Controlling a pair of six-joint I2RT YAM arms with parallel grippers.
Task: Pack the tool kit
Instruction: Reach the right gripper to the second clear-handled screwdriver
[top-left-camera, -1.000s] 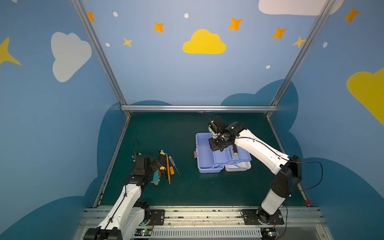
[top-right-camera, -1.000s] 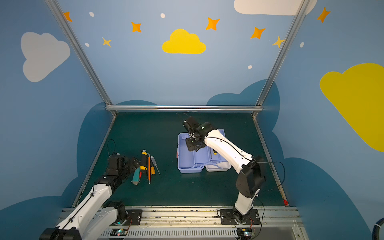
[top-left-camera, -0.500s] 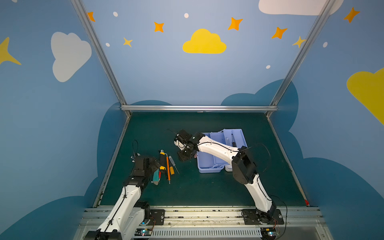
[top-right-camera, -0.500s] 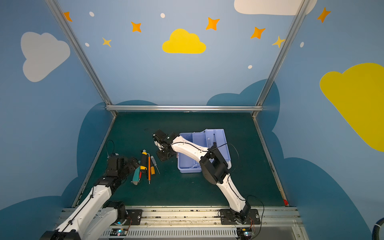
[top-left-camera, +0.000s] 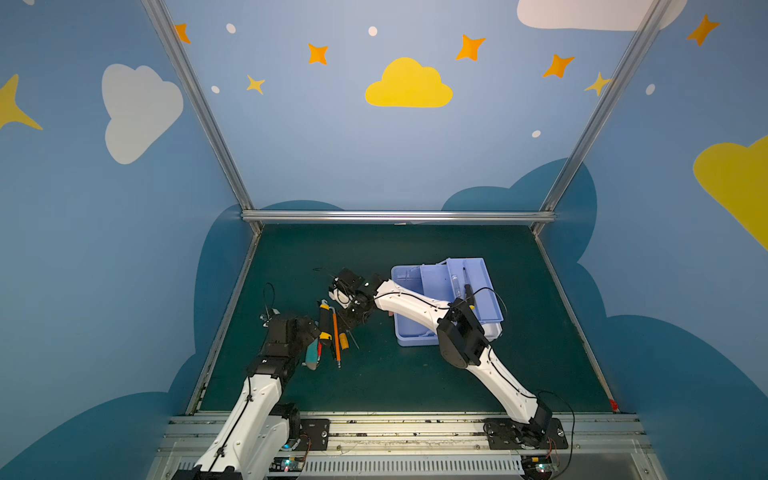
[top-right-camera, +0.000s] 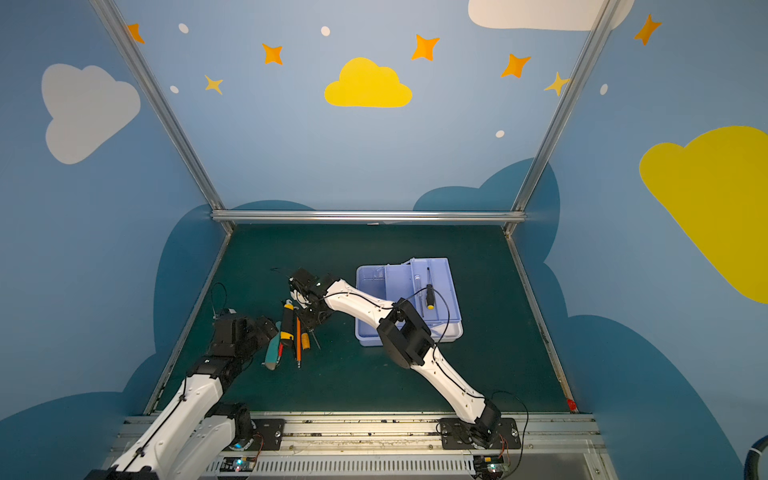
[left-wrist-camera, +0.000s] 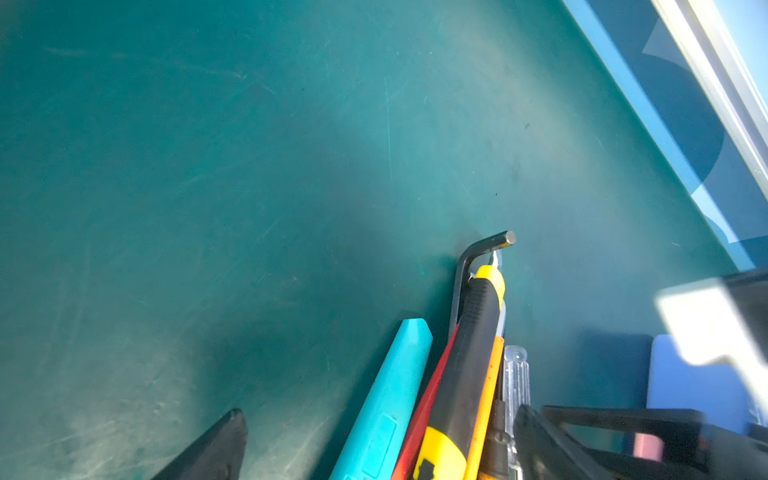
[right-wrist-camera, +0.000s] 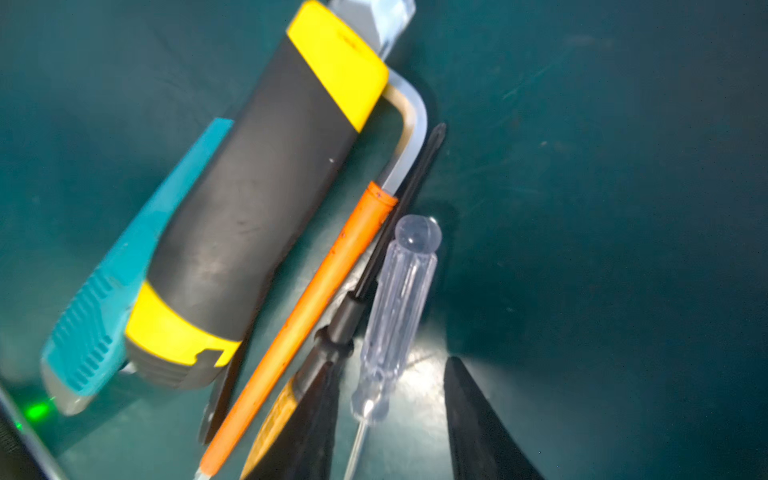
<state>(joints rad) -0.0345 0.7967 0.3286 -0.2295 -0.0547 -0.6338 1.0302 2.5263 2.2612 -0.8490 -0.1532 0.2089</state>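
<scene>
I see several pieces bunched side by side on the counter (top-left-camera: 374, 257), left of the open tool kit case (top-left-camera: 415, 337), among them one teal knife (right-wrist-camera: 112, 291), one black-and-yellow knife (right-wrist-camera: 257, 216), one orange wrench (right-wrist-camera: 316, 307), one black-shafted screwdriver (right-wrist-camera: 399, 216) and one clear-handled screwdriver (right-wrist-camera: 399, 299). A third screwdriver (top-right-camera: 429, 293) lies in a long compartment on the case's right side. My right tool (right-wrist-camera: 392, 363) is spread, one finger on each side of the clear-handled screwdriver, not pinching it. My left tool (left-wrist-camera: 380, 415) is spread wide, just beside the teal knife

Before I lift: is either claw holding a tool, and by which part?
Nothing held: right claw stands open astride the clear screwdriver, near its shaft end; left claw is open too.
</scene>
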